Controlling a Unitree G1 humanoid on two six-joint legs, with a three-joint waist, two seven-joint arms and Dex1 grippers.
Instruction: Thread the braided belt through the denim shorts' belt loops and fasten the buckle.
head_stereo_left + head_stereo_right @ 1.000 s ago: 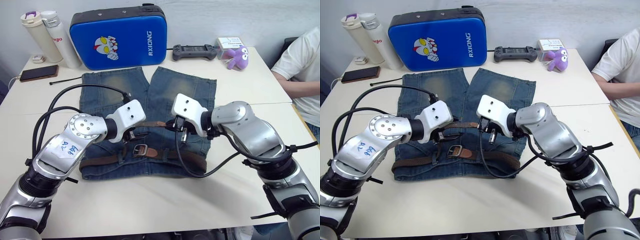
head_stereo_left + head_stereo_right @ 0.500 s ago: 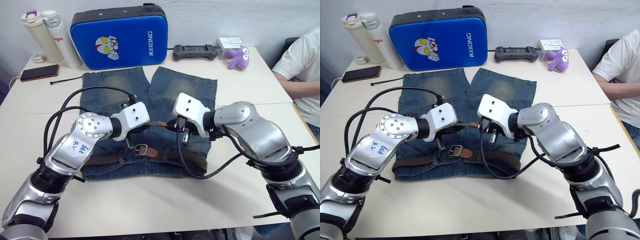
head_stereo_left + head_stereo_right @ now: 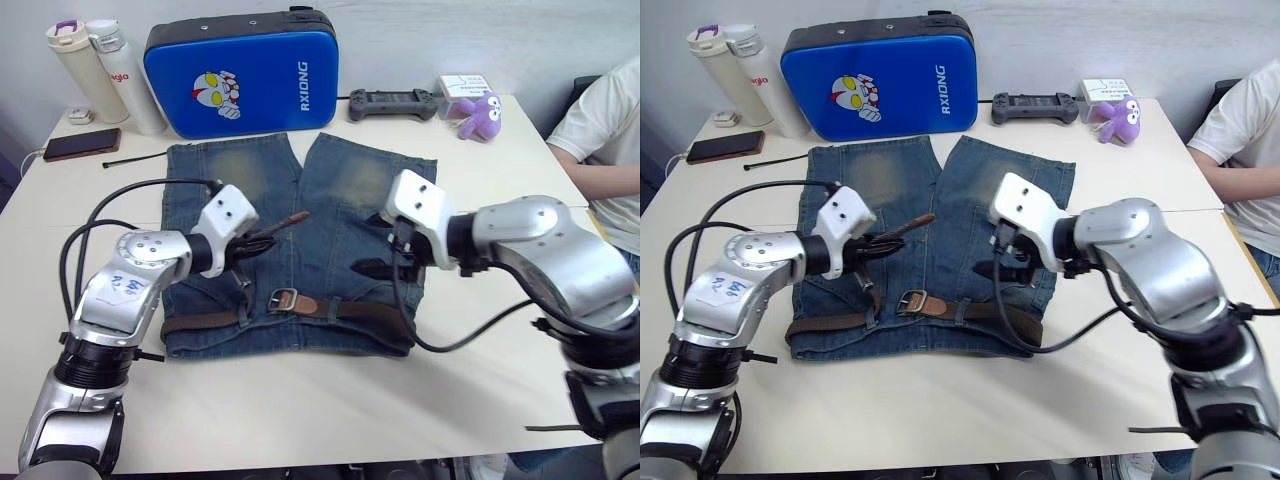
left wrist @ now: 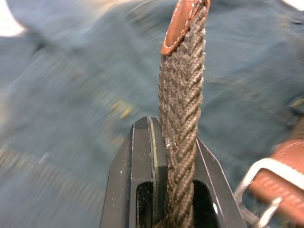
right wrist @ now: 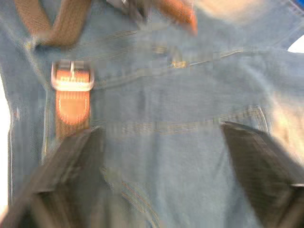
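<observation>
While spread flat on the pale tabletop (image 3: 300, 400), blue denim shorts (image 3: 340, 200) carrying long brown braided belt (image 3: 330, 306) along the waistband, silver rectangular buckle (image 3: 282, 298) near the middle. Left gripper (image 4: 164, 156) clamped on the belt's leather-tipped free end, raised above the denim. Right gripper (image 5: 161, 156) spread wide, empty, above the shorts.

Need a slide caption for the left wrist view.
Left end effector shut on the braided belt, tan leather tip raised over the denim shorts.

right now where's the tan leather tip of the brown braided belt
In the left eye view the tan-tipped free end of the brown braided belt sticks out of the left claw, raised over the blue denim shorts, above the silver buckle.
</observation>
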